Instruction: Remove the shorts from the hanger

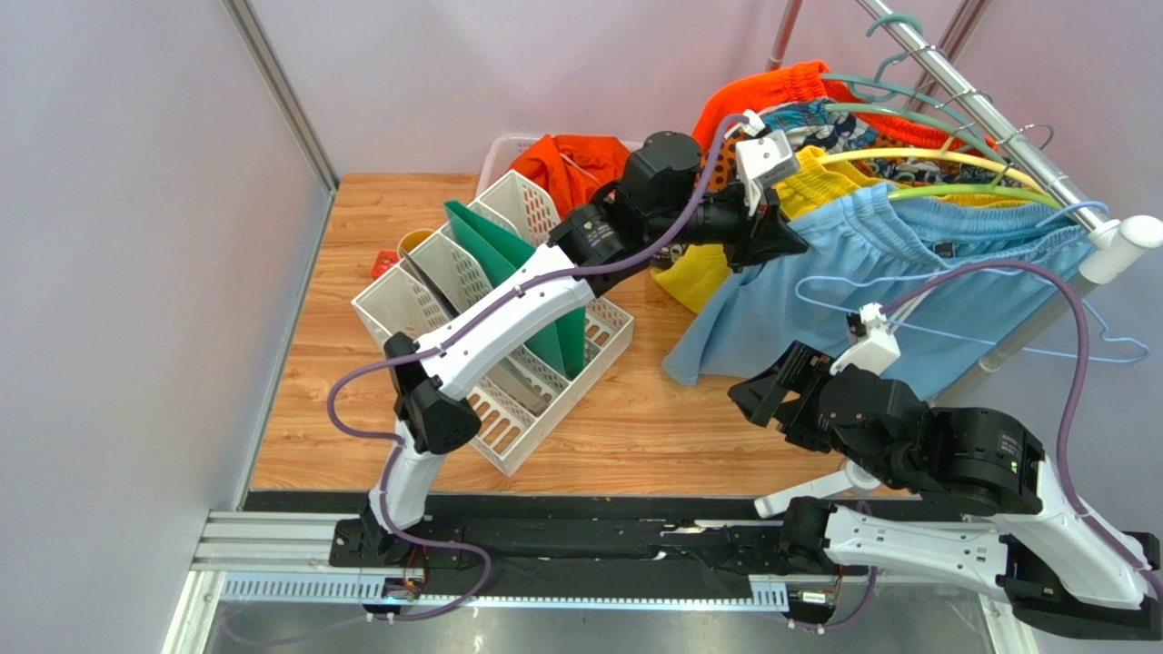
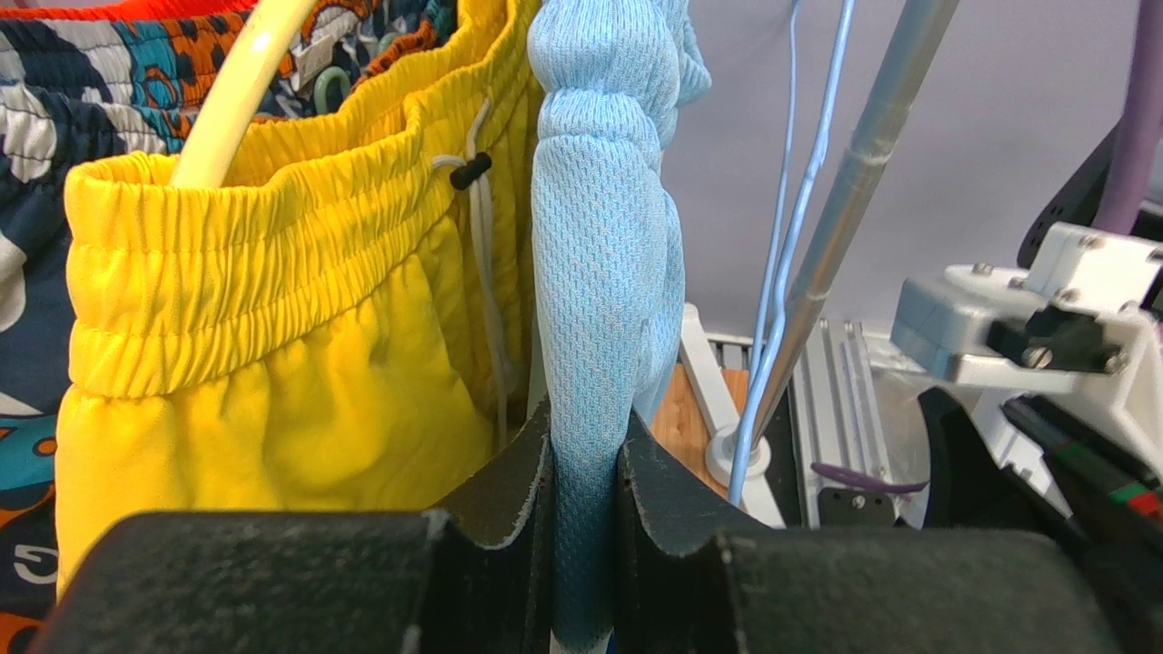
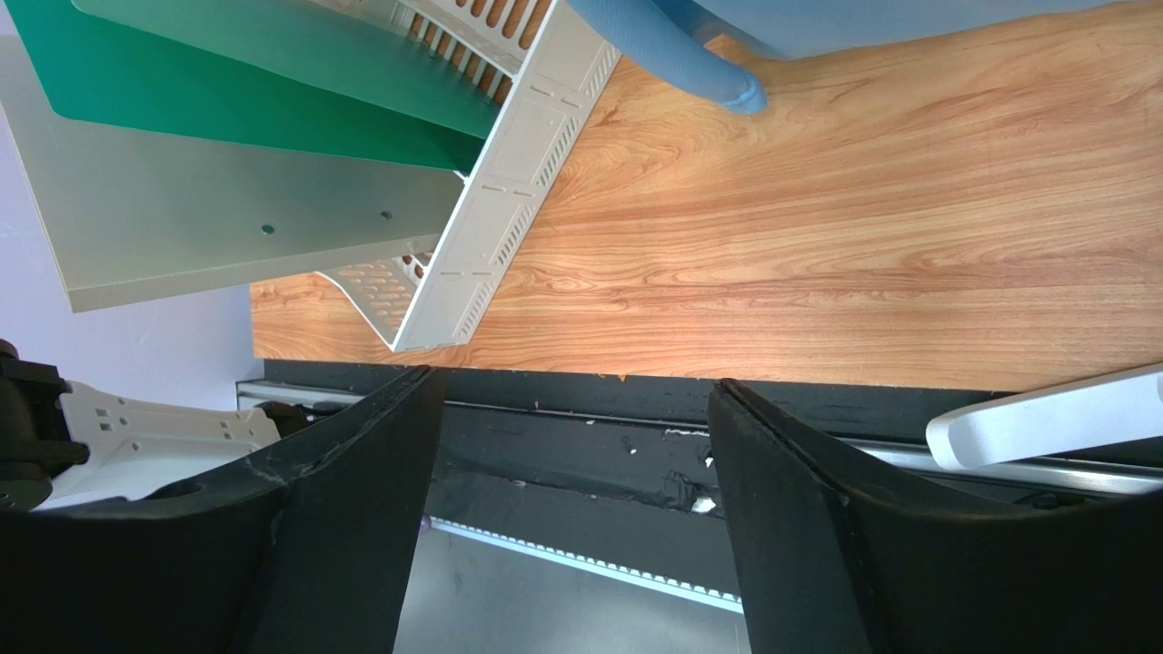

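The light blue shorts (image 1: 874, 273) hang from a lime-green hanger (image 1: 1079, 218) on the rack at the right and drape down to the table. My left gripper (image 1: 781, 235) reaches up to their left edge. In the left wrist view it (image 2: 587, 457) is shut on a bunched fold of the blue mesh cloth (image 2: 601, 259). A bright orange pair (image 1: 580, 161) lies in a white bin at the back. My right gripper (image 1: 765, 398) hovers near the table's front edge. Its jaws (image 3: 573, 409) stand open with nothing between them.
Yellow shorts (image 1: 833, 177) and a patterned orange-and-teal pair (image 1: 826, 130) hang beside the blue pair on the metal rail (image 1: 1010, 136). An empty blue hanger (image 1: 956, 320) dangles lower. A white desk organizer with green folders (image 1: 505, 314) stands at the left centre.
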Controlling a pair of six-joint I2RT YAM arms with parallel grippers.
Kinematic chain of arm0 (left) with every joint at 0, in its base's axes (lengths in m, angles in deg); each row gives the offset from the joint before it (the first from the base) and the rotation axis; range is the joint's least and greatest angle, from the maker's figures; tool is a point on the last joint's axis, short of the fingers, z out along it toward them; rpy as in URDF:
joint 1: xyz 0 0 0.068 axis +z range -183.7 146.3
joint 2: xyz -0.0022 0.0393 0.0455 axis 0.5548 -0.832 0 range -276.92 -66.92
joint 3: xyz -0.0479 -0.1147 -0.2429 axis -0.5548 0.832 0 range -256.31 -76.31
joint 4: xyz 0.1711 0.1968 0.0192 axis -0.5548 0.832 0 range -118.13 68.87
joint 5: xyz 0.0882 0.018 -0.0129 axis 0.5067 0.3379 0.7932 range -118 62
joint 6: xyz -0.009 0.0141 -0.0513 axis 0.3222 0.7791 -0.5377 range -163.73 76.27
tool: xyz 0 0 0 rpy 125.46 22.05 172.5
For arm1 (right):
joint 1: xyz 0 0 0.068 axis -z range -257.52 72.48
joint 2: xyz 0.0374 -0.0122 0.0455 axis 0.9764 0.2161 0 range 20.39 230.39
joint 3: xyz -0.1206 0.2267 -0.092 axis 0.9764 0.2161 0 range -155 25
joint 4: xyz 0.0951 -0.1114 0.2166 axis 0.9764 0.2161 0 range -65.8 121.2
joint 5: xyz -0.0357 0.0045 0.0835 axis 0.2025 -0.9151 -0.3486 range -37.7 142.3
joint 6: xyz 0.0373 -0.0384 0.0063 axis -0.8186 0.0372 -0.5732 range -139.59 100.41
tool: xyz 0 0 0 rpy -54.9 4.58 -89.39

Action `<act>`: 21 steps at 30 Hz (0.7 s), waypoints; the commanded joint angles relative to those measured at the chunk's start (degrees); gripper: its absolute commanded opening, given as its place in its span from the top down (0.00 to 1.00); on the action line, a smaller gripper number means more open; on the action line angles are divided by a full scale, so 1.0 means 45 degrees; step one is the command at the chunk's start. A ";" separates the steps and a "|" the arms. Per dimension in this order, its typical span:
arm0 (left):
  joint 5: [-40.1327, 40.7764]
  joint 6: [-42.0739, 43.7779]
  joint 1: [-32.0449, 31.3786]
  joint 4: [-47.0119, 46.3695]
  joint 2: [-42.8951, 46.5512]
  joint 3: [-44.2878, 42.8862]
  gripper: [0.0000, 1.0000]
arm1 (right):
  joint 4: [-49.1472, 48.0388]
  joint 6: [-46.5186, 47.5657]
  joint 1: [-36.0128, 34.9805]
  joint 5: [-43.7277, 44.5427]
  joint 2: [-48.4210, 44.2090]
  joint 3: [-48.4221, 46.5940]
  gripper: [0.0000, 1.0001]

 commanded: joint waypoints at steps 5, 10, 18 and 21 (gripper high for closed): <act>0.1973 -0.0916 -0.0702 -0.0286 0.0131 -0.2482 1.00 | 0.0796 -0.0004 0.0022 -0.0144 -0.0143 -0.0160 0.25; 0.2287 -0.1072 -0.0937 -0.0482 -0.0044 -0.2599 1.00 | 0.0894 -0.0063 0.0022 -0.0184 -0.0221 -0.0219 0.26; 0.2520 -0.0606 -0.0918 -0.0015 0.0286 -0.1937 1.00 | 0.0933 -0.0199 0.0041 -0.0222 -0.0279 -0.0160 0.27; 0.2598 -0.0447 -0.0801 0.0628 0.0481 -0.1936 1.00 | 0.0894 -0.0219 0.0041 -0.0242 -0.0280 -0.0140 0.27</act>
